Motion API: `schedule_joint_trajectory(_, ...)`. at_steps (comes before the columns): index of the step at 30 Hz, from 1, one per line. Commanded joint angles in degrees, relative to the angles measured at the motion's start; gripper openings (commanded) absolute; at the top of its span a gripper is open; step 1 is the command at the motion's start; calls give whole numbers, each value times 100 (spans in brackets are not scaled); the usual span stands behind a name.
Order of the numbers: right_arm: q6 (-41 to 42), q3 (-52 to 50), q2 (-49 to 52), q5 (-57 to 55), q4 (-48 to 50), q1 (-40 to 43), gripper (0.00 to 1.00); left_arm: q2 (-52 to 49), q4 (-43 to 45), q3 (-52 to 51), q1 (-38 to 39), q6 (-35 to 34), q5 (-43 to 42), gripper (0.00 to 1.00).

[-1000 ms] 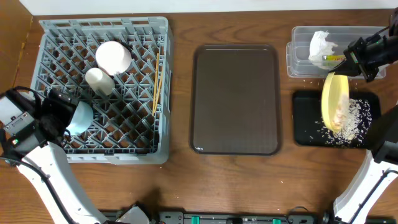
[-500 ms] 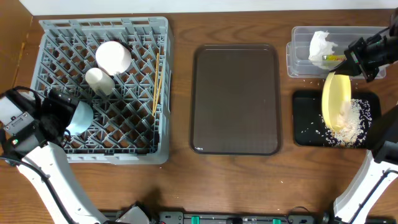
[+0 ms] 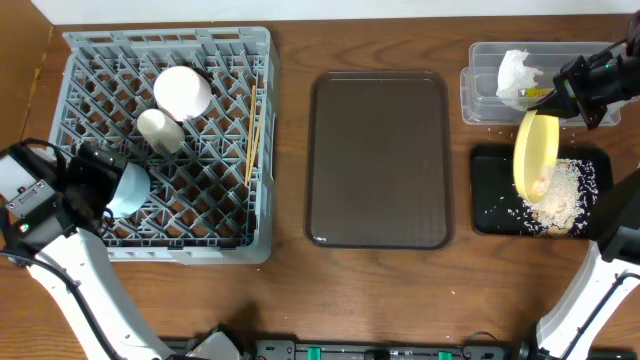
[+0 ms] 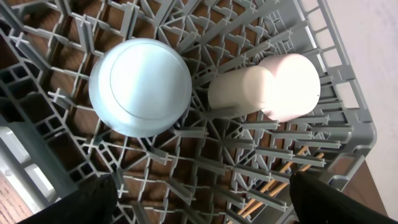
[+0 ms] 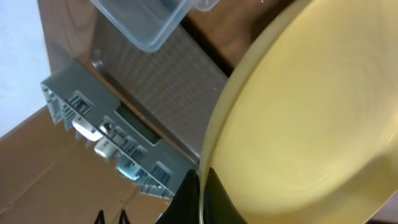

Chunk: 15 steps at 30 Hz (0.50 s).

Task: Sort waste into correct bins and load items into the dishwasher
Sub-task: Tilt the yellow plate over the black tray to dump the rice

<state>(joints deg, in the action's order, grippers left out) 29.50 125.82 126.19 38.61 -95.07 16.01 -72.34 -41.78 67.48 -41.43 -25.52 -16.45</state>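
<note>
The brown tray (image 3: 380, 160) lies bare in the middle of the table.

Right of it, at the far side, stands the clear tub (image 3: 480, 102). It holds the napkin (image 3: 517, 72) and the wrapper (image 3: 536, 93). Nearer on that same side lies the black tray (image 3: 490, 215). The right gripper (image 3: 553, 103) hangs over the gap between tub and black tray, its fingers pressed together on the upper rim of the plate (image 3: 535, 155). The plate is tipped steeply, almost on edge, above the black tray. Rice (image 3: 562, 200) lies heaped on the black tray under the plate's lower edge, with stray grains around the heap and a few on the table by the tub.

Left of the brown tray sits the rack (image 3: 100, 50). In it are:
- the white bowl (image 3: 182, 90) and the cup (image 3: 160, 128), touching each other
- the chopsticks (image 3: 253, 135), along the rack's side nearest the brown tray
- the blue bowl (image 4: 140, 87), upside down at the side farthest from it

The left gripper (image 4: 202, 183) hovers just beside the blue bowl, above the rack. Its fingers are spread wide with nothing between them.
</note>
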Motion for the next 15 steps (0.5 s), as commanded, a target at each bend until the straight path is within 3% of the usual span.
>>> schedule_joint_trajectory(1,4,-7,-61,146,-116,59,1,-33,0,13,2,11,-48,90)
schedule_joint_trajectory(11,227,-7,-44,-79,22,46,1,-31,0,13,2,13,-48,90)
schedule_joint_trajectory(15,-525,-7,-61,627,-225,59,1,-33,0,13,2,11,-48,90)
